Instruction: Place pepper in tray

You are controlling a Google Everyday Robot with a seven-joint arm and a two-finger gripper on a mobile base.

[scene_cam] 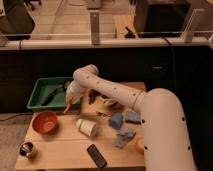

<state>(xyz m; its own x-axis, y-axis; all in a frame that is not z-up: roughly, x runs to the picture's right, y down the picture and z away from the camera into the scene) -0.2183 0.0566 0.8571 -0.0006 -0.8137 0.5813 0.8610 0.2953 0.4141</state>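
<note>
**Holding a pepper at the edge of the green tray**

Reaching across from the right, the white arm [125, 97] bends down to the left side of the wooden surface [65, 145]. The gripper [68, 102] is low at the near right corner of the tray [34, 100]. Its fingers are closed on the pepper [66, 107]. The pepper is small and orange-red. It hangs with its tip down, right at the near rim of the tray.

The surface is a light wood table. Behind it is a dark wall with a pale rail on top, and a floor farther back.

The tray is green with sloping sides. A long dark thing [52, 95] lies inside it. I cannot tell what it is. A round orange bowl [45, 121] sits just in front of the tray. A white bottle [86, 127] lies on its side near the bowl. Blue cloths [122, 127] lie in a bunch by the arm. A flat black thing [96, 156] lies near the front edge. A small shiny cup [27, 149] stands at the front left corner.
</note>
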